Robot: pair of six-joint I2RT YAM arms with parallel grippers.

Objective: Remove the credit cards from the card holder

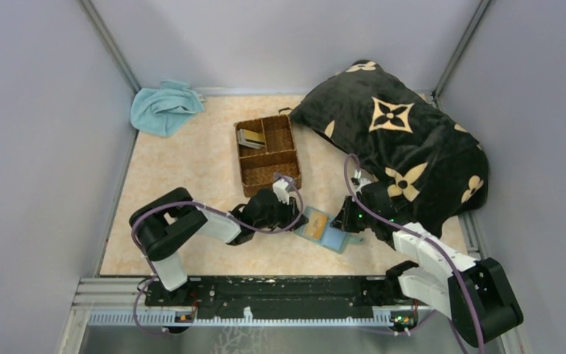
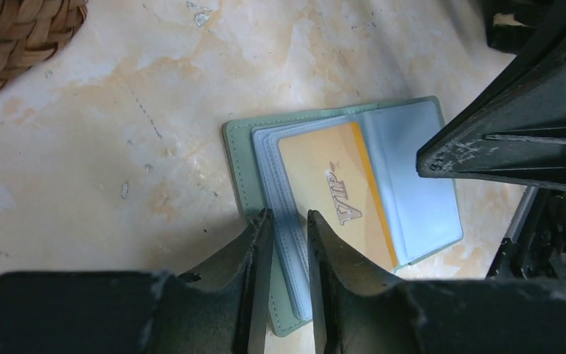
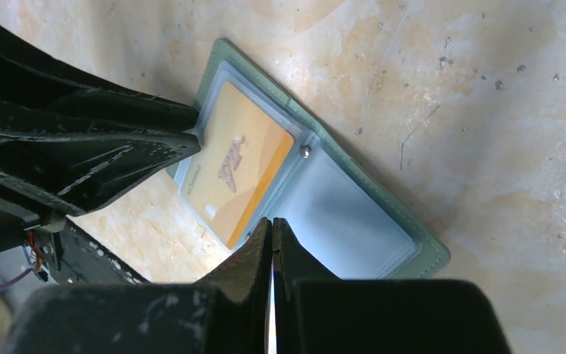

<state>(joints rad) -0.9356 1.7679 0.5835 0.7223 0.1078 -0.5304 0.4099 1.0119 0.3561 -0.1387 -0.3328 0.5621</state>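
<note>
Card holder: the card holder lies open and flat on the worktop, between the two tools and just in front of the basket. It is grey-green outside with pale blue pockets inside.
Gold card: a gold card sits in the pocket on the left tool's side of the holder. It has slanted letters on it. The other pocket looks plain blue.
Left tool: the left tool is low over one end of the holder. Its fingers stand a little apart, with a narrow gap. The edge of the blue pockets shows in that gap. I cannot tell if the fingers touch it.
Right tool: the right tool is shut tight, with nothing between its fingers. Its tip is at the holder's long edge, near the middle fold.
Loose cards: some loose cards, grey and tan, lie in the far left part of the basket.
Other things: a light blue towel is bunched in the far left corner. A black cushion with tan flowers fills the far right side.
</note>
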